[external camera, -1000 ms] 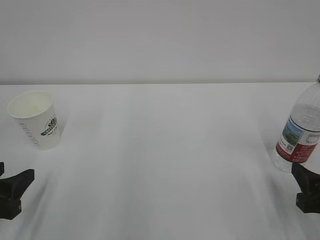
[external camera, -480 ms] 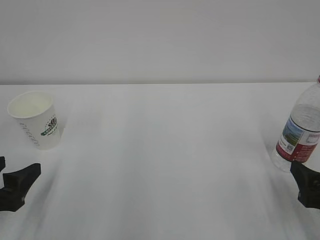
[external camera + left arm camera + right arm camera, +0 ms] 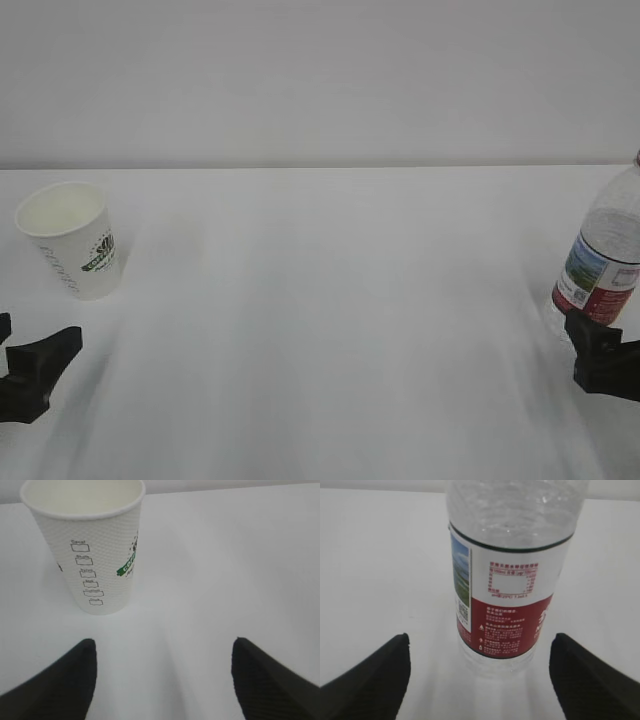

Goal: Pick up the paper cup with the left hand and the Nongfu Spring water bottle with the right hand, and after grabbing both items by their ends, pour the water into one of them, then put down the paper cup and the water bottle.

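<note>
Left to right in the exterior view: the paper cup (image 3: 70,252) stands upright on the white counter (image 3: 320,330) at the left edge of the frame, its mouth open upward and its dark green logo facing right. Below it, at lower left, the left hand (image 3: 30,375) hangs just short of the cup, not touching it. At the far right edge the Nongfu Spring water bottle (image 3: 603,255) stands upright, partly cut off by the frame, with the right hand (image 3: 603,358) directly below its base.

Left wrist view: the paper cup (image 3: 90,545) occupies the upper left, printed check boxes down its side; the two black fingers (image 3: 60,685) sit in the lower corners, jaws wide apart and clear of the cup.

Right wrist view: the bottle (image 3: 512,570) fills the centre, red-and-white label toward the camera; jaws spread wide on either side, fingers (image 3: 370,680) not touching it.
</note>
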`<state>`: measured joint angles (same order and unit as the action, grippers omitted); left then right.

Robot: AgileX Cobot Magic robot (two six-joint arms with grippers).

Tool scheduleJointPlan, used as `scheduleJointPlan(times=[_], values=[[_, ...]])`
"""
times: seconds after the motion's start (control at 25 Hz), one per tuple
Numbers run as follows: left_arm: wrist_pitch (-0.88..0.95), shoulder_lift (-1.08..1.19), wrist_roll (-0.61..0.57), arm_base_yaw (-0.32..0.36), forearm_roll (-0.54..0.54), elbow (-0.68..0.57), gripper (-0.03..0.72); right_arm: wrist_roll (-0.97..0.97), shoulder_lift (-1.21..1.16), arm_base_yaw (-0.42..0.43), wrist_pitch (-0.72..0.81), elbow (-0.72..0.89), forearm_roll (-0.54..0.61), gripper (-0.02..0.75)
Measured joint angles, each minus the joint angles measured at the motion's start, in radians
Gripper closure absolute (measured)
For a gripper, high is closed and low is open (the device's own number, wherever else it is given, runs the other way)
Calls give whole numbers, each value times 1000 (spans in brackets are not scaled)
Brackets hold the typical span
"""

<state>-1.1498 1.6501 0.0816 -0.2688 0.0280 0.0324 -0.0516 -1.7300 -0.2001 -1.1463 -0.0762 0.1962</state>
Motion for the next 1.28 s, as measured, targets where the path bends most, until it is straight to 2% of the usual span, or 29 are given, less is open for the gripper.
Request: scheduleJointPlan(times=[0.52, 1.28], values=[[0, 2, 2, 0, 0, 0, 85, -16, -77, 0, 0, -101, 87, 76], [-2, 2, 2, 0, 0, 0, 95, -54, -153, 0, -2, -169, 99, 77]])
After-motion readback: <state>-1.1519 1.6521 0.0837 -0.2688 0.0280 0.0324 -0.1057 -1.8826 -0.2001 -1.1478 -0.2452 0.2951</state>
